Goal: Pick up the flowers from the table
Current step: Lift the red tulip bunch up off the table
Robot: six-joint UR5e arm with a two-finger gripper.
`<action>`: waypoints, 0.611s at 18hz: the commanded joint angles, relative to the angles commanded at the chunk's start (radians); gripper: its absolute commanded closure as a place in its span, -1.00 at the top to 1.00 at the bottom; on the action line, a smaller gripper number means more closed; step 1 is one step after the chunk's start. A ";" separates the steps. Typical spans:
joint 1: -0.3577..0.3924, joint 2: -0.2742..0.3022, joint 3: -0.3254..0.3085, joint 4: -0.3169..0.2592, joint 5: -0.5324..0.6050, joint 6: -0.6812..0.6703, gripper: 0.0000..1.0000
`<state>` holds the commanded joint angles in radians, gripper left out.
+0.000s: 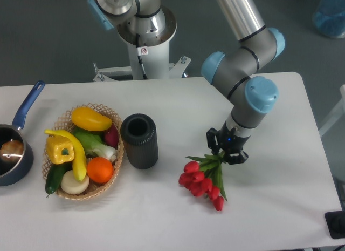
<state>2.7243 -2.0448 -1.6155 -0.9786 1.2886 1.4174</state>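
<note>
The flowers [202,181], a bunch of red tulip buds with green leaves, are at the right middle of the white table [161,218]. The buds point down-left toward the front edge and the stems run up to the gripper. My gripper [226,153] is at the stem end of the bunch, its black fingers on either side of the stems and apparently shut on them. The stem ends are hidden behind the fingers. I cannot tell whether the buds touch the tabletop or hang just above it.
A black cylindrical vase [140,141] stands left of the flowers. A wicker basket [116,164] of vegetables and fruit is further left. A blue saucepan [13,148] sits at the left edge. The robot base [144,40] is at the back.
</note>
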 joint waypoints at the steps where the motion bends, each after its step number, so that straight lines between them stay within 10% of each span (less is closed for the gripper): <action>1: 0.005 0.000 0.009 0.000 -0.003 0.000 -1.00; 11: 0.011 0.000 0.144 -0.028 0.000 -0.034 -1.00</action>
<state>2.7351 -2.0448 -1.4713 -1.0062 1.2886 1.3838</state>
